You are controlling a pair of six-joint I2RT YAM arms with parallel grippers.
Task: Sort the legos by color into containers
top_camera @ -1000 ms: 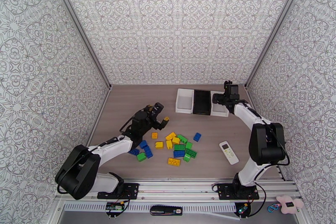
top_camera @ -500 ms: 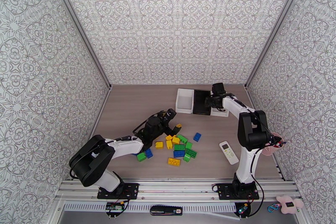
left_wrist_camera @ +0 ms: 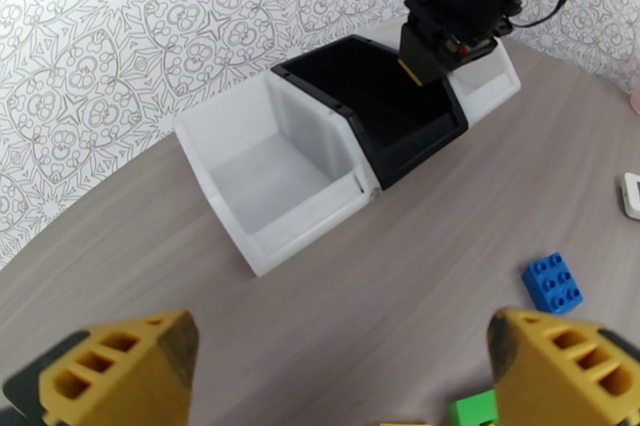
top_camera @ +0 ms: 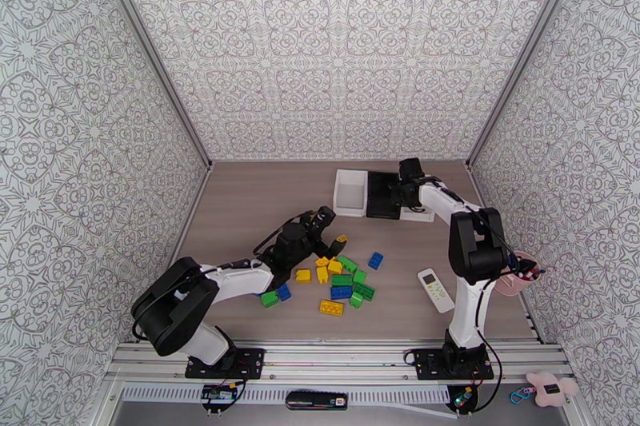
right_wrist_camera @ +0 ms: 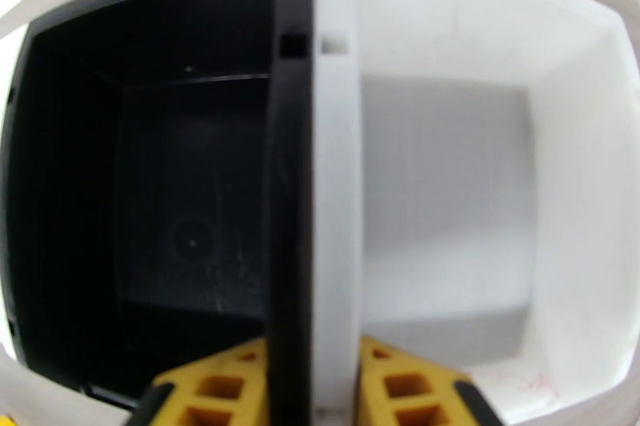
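Blue, yellow and green legos (top_camera: 342,285) lie scattered in mid-table, with a lone blue one (top_camera: 375,260) (left_wrist_camera: 552,282) to their right. My left gripper (top_camera: 330,244) hovers at the pile's far edge, open and wide, its yellow fingertips (left_wrist_camera: 120,372) holding nothing. Three bins stand in a row at the back: a white one (top_camera: 350,193) (left_wrist_camera: 272,172), a black one (top_camera: 384,194) (right_wrist_camera: 160,204) and a second white one (top_camera: 422,212) (right_wrist_camera: 448,204). My right gripper (top_camera: 398,194) (right_wrist_camera: 312,388) straddles the touching walls of the black bin and the right white bin, fingers pressed to either side. All three bins look empty.
A white remote control (top_camera: 436,290) lies right of the pile, near the right arm's base. Patterned walls close in the table on three sides. Bare wood stretches between the pile and the bins.
The left gripper swung right, along the pile's far edge. The right gripper shifted left from the right white bin's far side onto the wall shared with the black bin.
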